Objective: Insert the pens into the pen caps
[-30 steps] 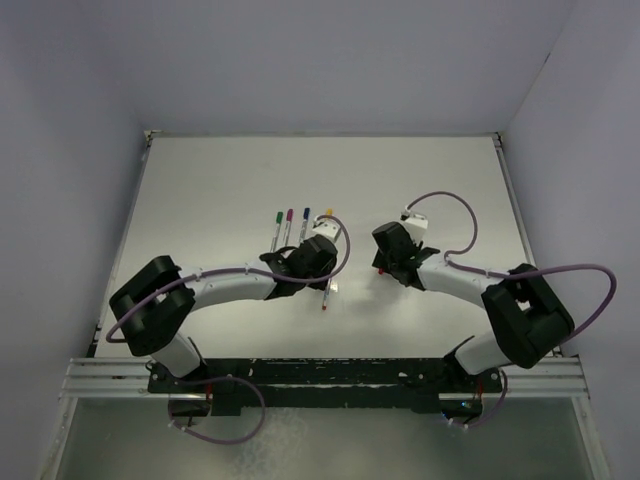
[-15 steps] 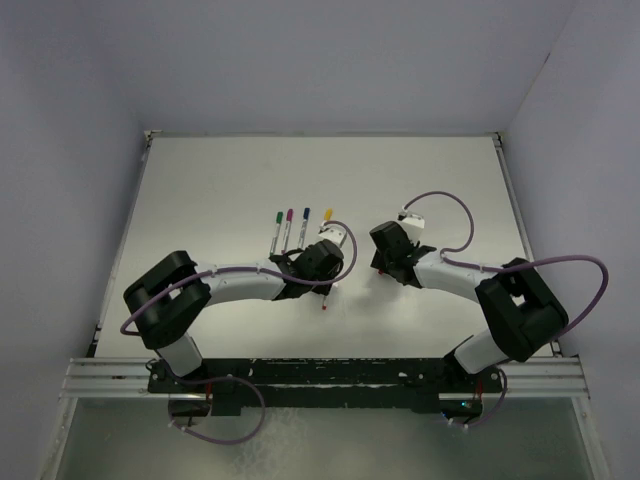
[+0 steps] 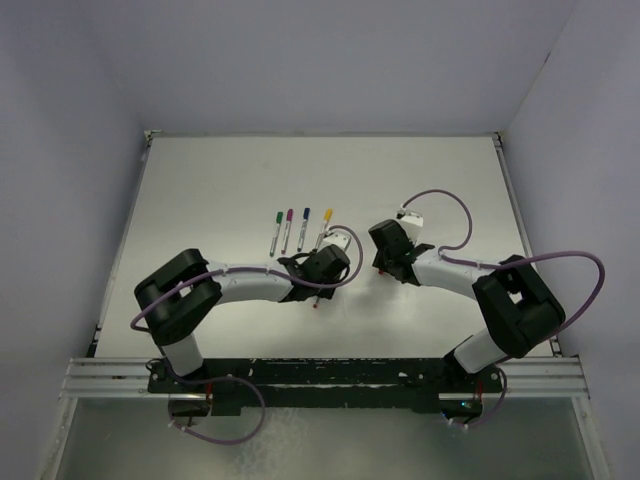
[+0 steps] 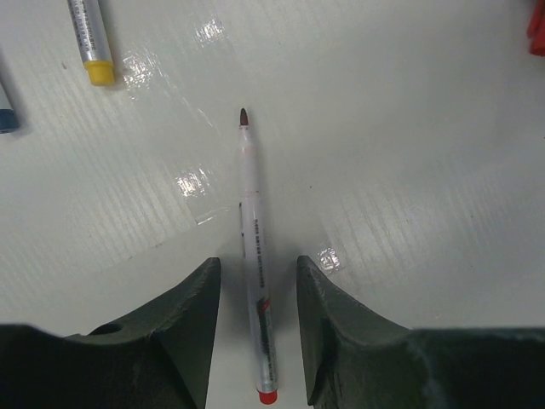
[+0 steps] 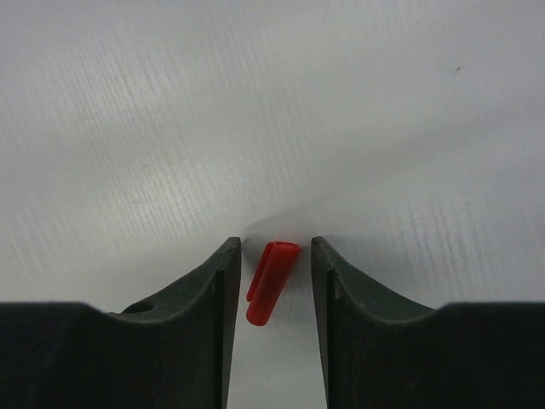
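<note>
Two open end effectors each straddle one half of the red pair near the middle of the table (image 3: 200, 180). The left end effector (image 4: 257, 266) has its fingers spread either side of the red pen (image 4: 253, 256), which lies flat. The pen's long axis runs almost straight out along the gap, with the dark tip pointing away from the wrist and the red butt end back under it. Neither finger visibly touches the barrel. The right end effector (image 5: 274, 243), likewise spread, brackets the red cap (image 5: 272, 281), which lies on its side, apart from both fingers and tilted slightly off the gap's line. The left arm is nearer the pen and the right arm nearer the cap, and both wrists pitch down at the table. Closing the left fingers across the barrel looks like the next step. A row of four other pens (image 3: 287, 230) lies just toward the far edge.
</note>
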